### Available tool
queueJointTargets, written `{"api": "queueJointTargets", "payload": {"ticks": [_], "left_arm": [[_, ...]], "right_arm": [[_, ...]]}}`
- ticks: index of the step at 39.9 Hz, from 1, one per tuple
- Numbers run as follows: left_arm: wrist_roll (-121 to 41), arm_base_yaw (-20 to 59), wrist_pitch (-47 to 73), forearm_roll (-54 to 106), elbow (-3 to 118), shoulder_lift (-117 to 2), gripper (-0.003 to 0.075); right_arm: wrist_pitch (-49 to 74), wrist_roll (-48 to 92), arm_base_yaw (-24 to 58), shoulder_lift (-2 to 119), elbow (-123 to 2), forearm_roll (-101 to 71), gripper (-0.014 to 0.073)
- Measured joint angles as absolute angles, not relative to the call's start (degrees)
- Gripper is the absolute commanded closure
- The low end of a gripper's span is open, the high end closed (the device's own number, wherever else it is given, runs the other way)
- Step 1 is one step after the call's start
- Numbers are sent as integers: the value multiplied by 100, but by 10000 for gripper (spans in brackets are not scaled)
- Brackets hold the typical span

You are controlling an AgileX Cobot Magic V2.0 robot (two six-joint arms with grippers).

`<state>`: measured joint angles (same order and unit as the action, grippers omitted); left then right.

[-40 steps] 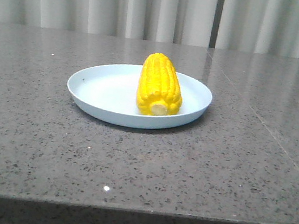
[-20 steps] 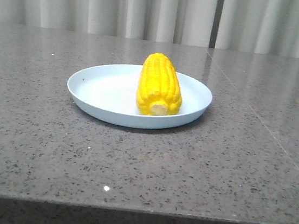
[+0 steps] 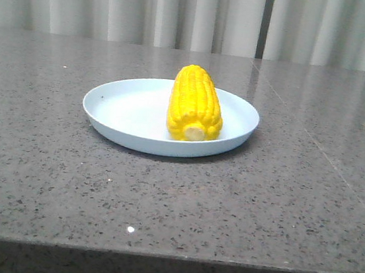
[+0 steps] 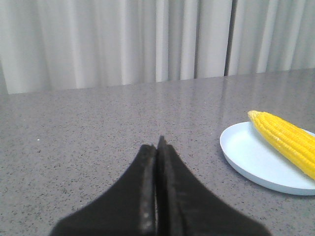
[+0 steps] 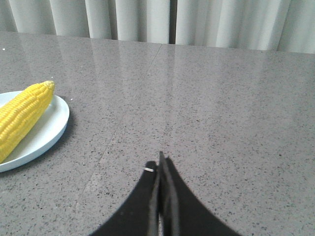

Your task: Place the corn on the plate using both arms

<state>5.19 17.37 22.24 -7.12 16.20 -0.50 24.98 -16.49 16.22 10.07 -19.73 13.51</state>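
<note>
The yellow corn [image 3: 195, 103] lies on the pale blue plate [image 3: 119, 112] in the middle of the table, its pale stub end toward the front. It also shows on the plate in the left wrist view, corn [image 4: 288, 139] and plate [image 4: 246, 155], and in the right wrist view, corn [image 5: 22, 115] and plate [image 5: 47, 129]. My left gripper [image 4: 157, 145] is shut and empty, over the bare table beside the plate and apart from it. My right gripper [image 5: 158, 167] is shut and empty, on the plate's other side. Neither gripper shows in the front view.
The grey speckled stone table [image 3: 260, 206] has a seam line running back on the right [image 3: 314, 146] and a front edge [image 3: 167, 258]. Pale curtains [image 3: 198, 12] hang behind the table.
</note>
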Motion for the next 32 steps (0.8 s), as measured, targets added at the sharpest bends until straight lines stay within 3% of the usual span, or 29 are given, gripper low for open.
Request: {"api": "queueJointTargets", "payload": {"ticks": [15,32], "left_arm": [[125,567,766,154,-9,25,741],[89,273,585,186,-23,25,741]], "right_arm": [[2498,-1649,1622,1007,-1973,1364,707],[2498,-1649,1622,1007,-1959,1364,707]]}}
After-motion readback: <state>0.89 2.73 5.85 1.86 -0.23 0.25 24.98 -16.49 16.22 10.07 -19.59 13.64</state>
